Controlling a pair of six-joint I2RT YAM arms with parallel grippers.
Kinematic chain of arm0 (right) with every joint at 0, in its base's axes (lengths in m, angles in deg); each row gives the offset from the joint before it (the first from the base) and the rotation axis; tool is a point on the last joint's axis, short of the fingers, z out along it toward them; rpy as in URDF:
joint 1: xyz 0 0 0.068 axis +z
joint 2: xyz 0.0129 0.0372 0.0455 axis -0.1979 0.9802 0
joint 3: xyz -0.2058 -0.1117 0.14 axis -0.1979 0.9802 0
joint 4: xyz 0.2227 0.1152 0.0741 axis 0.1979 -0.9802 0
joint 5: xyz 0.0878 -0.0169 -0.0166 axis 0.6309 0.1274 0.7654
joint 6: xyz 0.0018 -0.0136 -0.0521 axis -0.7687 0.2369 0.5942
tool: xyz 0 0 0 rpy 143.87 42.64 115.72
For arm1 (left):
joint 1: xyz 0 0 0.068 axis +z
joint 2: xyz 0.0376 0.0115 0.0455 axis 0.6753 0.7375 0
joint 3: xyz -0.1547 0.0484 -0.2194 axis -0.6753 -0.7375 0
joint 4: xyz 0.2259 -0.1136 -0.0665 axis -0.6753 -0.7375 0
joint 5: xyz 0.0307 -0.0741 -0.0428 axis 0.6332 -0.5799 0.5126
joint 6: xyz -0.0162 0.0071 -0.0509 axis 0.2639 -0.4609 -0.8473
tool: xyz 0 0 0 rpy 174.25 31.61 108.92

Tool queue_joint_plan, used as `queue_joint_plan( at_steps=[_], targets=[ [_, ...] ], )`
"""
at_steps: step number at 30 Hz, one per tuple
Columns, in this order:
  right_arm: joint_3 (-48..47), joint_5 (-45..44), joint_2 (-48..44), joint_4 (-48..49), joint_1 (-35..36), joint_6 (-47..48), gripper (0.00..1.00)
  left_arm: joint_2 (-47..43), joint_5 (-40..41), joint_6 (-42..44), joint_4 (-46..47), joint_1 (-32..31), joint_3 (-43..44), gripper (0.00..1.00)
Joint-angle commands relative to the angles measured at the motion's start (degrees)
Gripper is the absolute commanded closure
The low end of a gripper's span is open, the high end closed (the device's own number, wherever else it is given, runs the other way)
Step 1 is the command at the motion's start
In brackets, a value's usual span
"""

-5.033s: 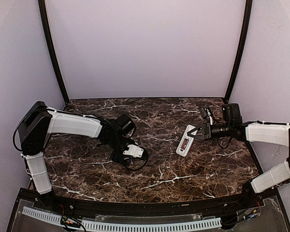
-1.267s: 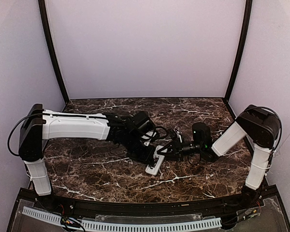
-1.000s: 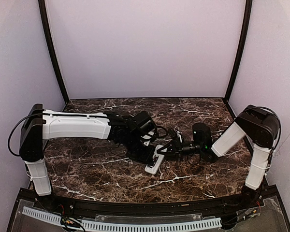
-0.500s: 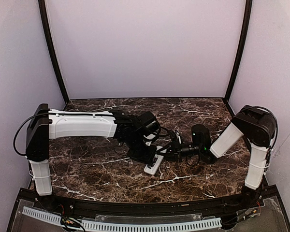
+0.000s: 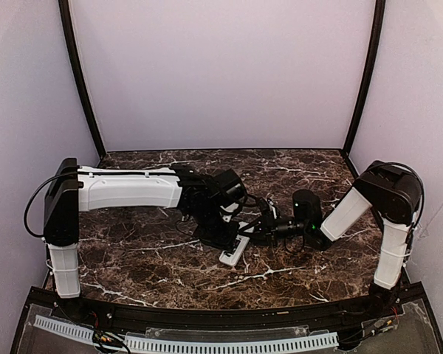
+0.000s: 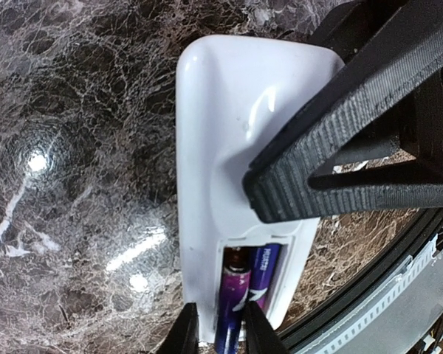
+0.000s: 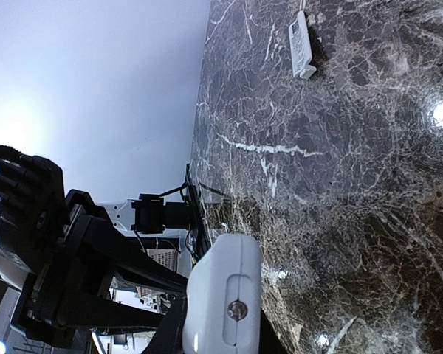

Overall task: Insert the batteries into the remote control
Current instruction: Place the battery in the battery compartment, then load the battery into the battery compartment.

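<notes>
The remote control (image 6: 221, 140) was held back-up in the air above the marble table (image 5: 148, 258), its bay open. Both batteries (image 6: 245, 284) sat side by side in the bay. The left gripper (image 6: 220, 335) straddled one battery with its tips narrowly apart; I couldn't tell whether it was pinching or free. The right gripper (image 7: 218, 324) was clamped shut on the remote's other end, pinning it.

Risks: that battery may not have been fully seated. If the tips dragged on it while lifting, the contact spring could have popped it out. A slipping right clamp would have let the remote fall.
</notes>
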Motion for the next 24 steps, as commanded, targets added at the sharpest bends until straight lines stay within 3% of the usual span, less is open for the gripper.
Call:
queue_joint_plan(
  at_steps=[1, 11, 24],
  targets=[
    [-0.17, 1.26, 0.78, 3.01, 0.61, -0.33, 1.00, 0.24, 0.50, 0.62, -2.85, 0.11, 1.66, 0.78],
    [0.12, 1.63, 1.12, 3.88, 0.57, -0.69, 1.00, -0.89, -1.16, 0.05, -0.94, 0.12, 2.26, 0.80],
    [1.63, 4.42, 2.86, 12.58, 0.57, -6.62, 1.00, -5.59, 0.98, 4.21, 2.82, 0.22, 2.49, 0.62]
  ],
)
